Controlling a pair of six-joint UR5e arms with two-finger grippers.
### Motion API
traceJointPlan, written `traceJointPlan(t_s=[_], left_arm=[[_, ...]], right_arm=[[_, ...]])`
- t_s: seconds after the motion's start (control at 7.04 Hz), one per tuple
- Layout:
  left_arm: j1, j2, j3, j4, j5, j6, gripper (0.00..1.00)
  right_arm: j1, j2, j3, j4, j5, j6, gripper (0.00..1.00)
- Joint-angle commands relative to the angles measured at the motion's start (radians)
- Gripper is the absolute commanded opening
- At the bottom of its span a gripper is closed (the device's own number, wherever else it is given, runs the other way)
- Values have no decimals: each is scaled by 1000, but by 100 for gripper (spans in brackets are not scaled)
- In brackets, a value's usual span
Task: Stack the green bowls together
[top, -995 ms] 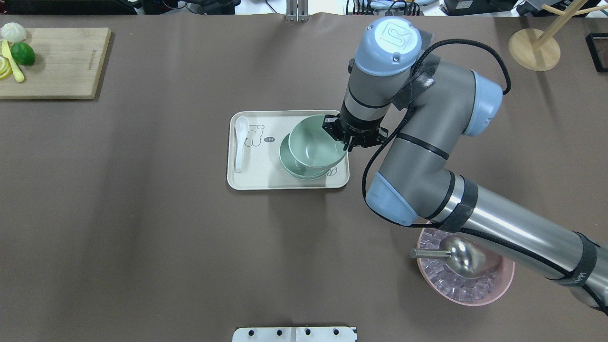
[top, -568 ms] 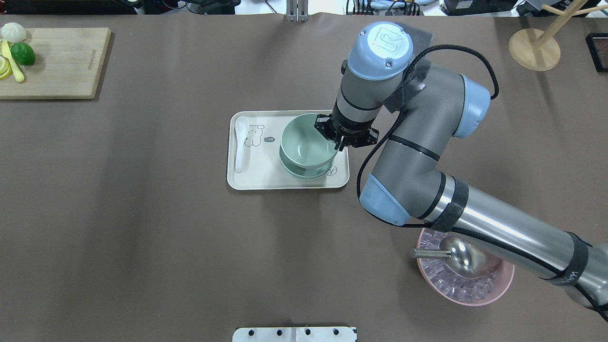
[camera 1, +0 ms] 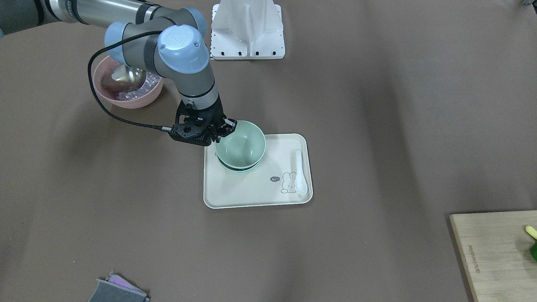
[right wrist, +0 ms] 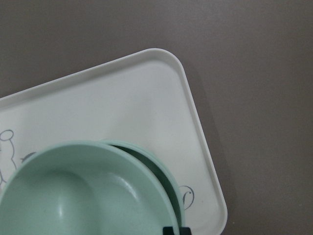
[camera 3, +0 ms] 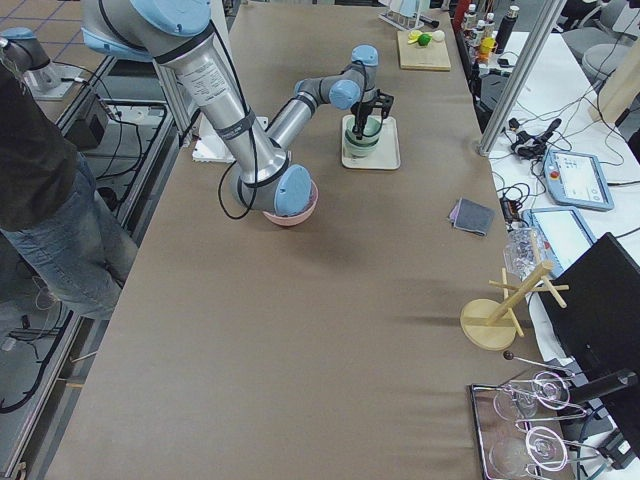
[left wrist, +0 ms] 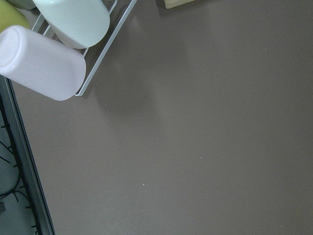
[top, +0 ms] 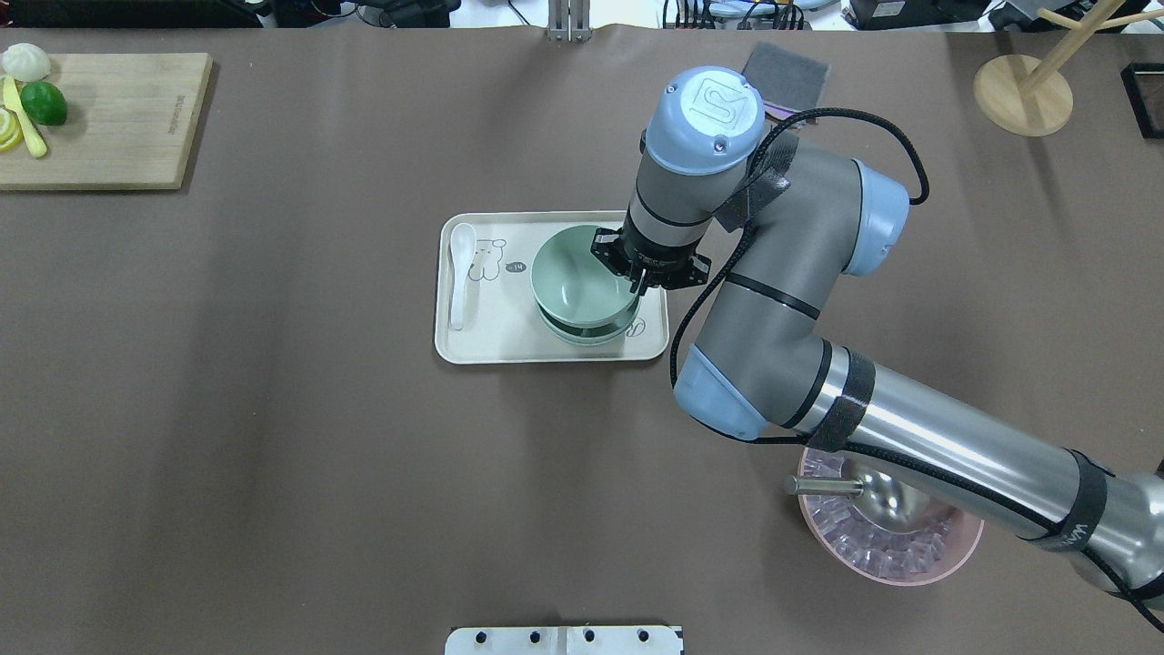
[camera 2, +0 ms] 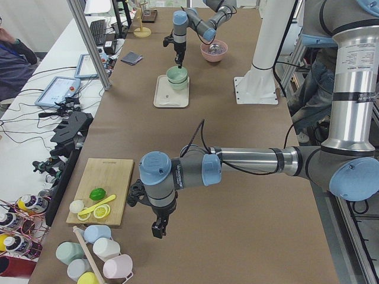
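Note:
My right gripper (top: 639,277) is shut on the right rim of a pale green bowl (top: 577,284), the left rim as seen from the front (camera 1: 241,144). It holds that bowl upright, nested slightly off-centre on the stack of green bowls (top: 591,335) on the cream tray (top: 491,344). I cannot tell whether the bowls touch. The right wrist view shows the held bowl (right wrist: 73,196) over a lower bowl's rim (right wrist: 159,166). My left gripper (camera 2: 159,229) hangs over bare table far from the bowls; I cannot tell whether it is open or shut.
A white spoon (top: 461,273) lies on the tray's left side. A pink bowl (top: 896,550) with ice and a metal scoop stands near the right arm. A cutting board (top: 118,118) with fruit, a grey cloth (top: 787,73) and a wooden stand (top: 1023,91) lie far off.
My right gripper has carried the green bowl to the left and down, from off-centre over the stack to more nearly centred over it.

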Motion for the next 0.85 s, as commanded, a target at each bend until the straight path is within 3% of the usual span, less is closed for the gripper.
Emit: traceJointPlan(t_s=[0.0,0.71], left_arm=[[0,0,-12,1,1,0,98],[1,0,-10,1,1,0,98]], right_arm=[[-11,-8,-4,2,-7,-5,0],[-21,-8,-30,35,-12,0,0]])
